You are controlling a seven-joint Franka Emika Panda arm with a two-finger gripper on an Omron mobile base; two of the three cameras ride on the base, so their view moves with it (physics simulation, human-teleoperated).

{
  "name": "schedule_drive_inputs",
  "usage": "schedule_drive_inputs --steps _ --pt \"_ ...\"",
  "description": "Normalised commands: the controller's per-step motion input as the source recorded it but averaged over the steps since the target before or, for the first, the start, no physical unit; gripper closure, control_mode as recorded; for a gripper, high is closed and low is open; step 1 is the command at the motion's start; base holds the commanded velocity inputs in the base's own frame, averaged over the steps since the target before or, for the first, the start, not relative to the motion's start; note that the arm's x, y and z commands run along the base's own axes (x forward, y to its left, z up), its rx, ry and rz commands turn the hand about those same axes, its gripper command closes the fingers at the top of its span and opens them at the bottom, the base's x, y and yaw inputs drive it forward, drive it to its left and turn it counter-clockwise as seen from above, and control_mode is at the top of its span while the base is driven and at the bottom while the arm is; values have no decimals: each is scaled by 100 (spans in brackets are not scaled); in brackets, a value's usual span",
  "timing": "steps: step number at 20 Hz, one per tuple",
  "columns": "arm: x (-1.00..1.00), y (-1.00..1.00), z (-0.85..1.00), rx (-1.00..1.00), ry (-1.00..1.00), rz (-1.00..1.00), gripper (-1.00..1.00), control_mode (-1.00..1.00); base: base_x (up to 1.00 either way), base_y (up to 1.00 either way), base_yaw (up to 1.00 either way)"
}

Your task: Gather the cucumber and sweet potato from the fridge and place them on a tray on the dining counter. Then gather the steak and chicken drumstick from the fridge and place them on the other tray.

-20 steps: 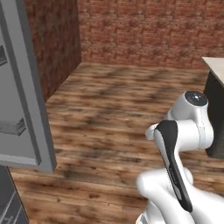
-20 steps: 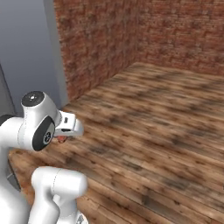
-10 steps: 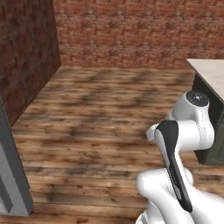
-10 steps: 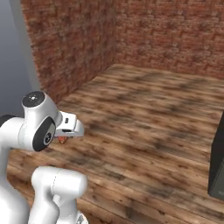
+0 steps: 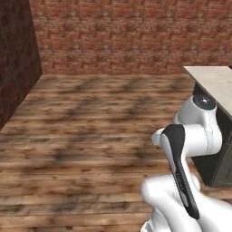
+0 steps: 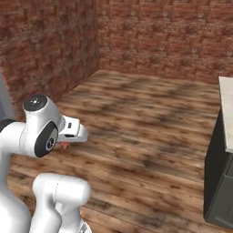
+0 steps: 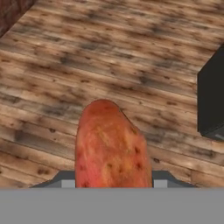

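Observation:
A reddish-orange sweet potato (image 7: 109,146) sticks out lengthwise between my jaws in the hand view, over bare wooden floor. My gripper (image 7: 112,181) is shut on it, with only the grey finger pads (image 7: 65,180) showing on either side. In the right base view the gripper (image 6: 66,142) is tucked close to the arm's shoulder, and a small red bit of the sweet potato (image 6: 65,145) peeks out under the white hand. The cucumber, steak, chicken drumstick and trays are out of view.
The dining counter (image 5: 213,81) has a light top over a dark base and stands at the right; its corner (image 6: 226,109) also shows from the other side. The dark base (image 7: 212,100) sits at the hand view's right edge. Brick walls (image 5: 113,36) bound the wooden floor (image 5: 90,136).
The whole picture has swung: the grey fridge door has slid out on the left and the counter has come in on the right. The arm holds the same folded pose with the sweet potato.

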Motion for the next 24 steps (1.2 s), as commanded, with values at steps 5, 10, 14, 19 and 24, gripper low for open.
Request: schedule_drive_inputs --steps 5,10,14,19,24 --pt "0 0 0 0 0 0 100 100 83 -8 -22" --pt "0 0 0 0 0 0 100 100 87 0 -21" --pt "0 0 0 0 0 0 100 100 85 0 -21" --pt "0 0 0 0 0 0 100 100 81 0 -20" --pt "0 0 0 0 0 0 100 100 80 1 -22"
